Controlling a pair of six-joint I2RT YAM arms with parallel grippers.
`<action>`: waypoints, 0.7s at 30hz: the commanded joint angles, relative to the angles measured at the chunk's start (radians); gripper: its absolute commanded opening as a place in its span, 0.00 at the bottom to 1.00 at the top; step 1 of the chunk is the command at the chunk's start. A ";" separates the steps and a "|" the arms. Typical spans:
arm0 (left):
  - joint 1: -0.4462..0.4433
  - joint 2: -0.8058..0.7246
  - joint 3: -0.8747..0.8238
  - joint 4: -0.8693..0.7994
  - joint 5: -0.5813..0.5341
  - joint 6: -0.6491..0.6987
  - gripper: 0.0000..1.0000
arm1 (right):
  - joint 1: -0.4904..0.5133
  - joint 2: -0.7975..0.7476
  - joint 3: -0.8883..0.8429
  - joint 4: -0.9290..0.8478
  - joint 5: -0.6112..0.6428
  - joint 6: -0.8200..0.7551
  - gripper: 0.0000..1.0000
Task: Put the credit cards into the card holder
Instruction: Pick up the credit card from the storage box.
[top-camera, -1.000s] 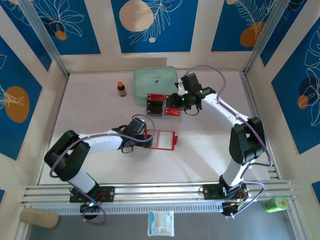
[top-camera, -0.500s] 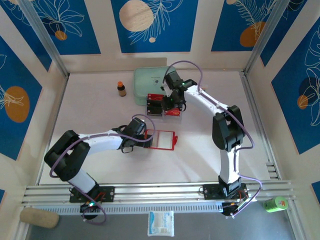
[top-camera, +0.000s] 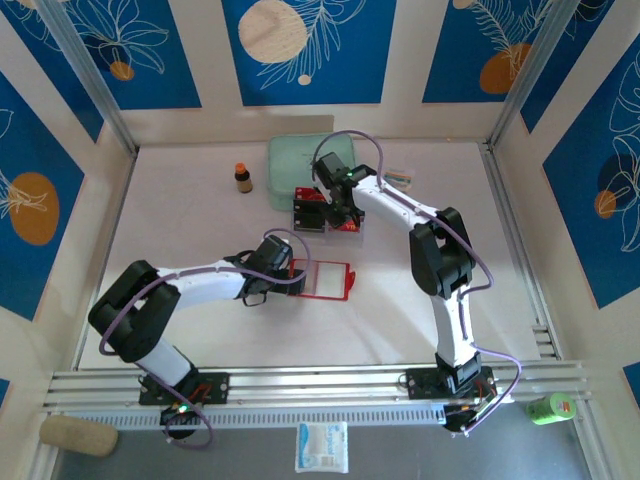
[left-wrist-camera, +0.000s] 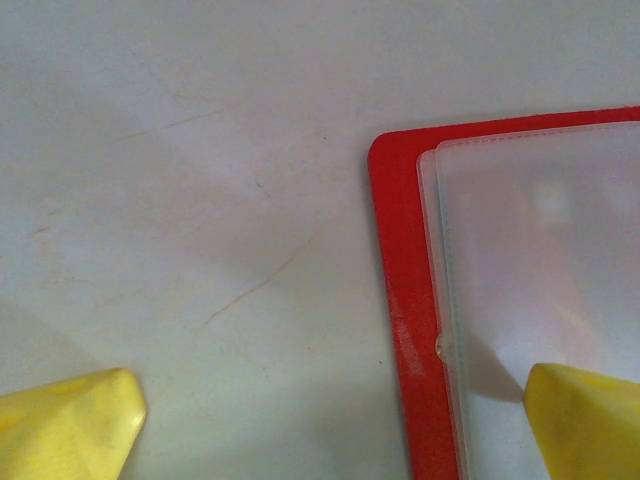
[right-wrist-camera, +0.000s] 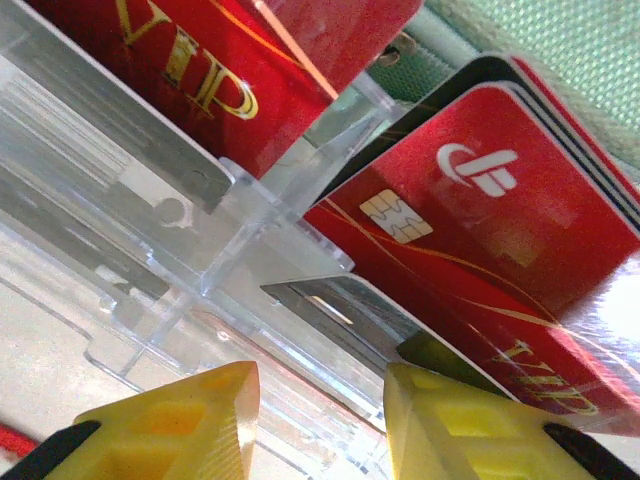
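Nearest the arm bases, the left arm stretches low across the bench (top-camera: 200, 220), and the left tool (top-camera: 284, 268) sits at the left edge of the card holder (top-camera: 325, 280). The holder lies open and flat near the middle of the bench, its red border framing a pale inside. In the left wrist view the left tool (left-wrist-camera: 328, 425) is spread wide and grips nothing. One yellow fingertip (left-wrist-camera: 70, 425) is over bare bench, the other over the clear pocket (left-wrist-camera: 540, 260), and the card holder's (left-wrist-camera: 400, 300) red corner lies between them. Farther back, well apart from the holder, the right arm reaches over to the credit cards (top-camera: 312, 216), with the right tool (top-camera: 338, 205) right above them. Its wrist camera shows the right tool (right-wrist-camera: 315, 420) with its jaws partly parted and nothing clamped between them (only the see-through plastic shows in the gap). The credit cards (right-wrist-camera: 480, 230), red with gold VIP lettering and a chip, stand tilted in the compartments of a clear stand (right-wrist-camera: 200, 240). Just behind the stand lies a mint-green case (top-camera: 295, 158). A small bottle (top-camera: 242, 178) with an orange cap stands to its left, and a pale packet (top-camera: 398, 178) lies to its right.
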 joint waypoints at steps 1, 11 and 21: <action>0.008 0.009 -0.028 -0.032 0.000 -0.012 1.00 | 0.009 0.028 0.028 -0.004 0.044 -0.046 0.38; 0.008 0.012 -0.025 -0.032 0.002 -0.012 1.00 | 0.022 -0.012 -0.040 0.038 -0.019 -0.100 0.22; 0.008 0.012 -0.025 -0.031 0.002 -0.013 1.00 | 0.032 -0.065 -0.085 0.069 -0.033 -0.132 0.05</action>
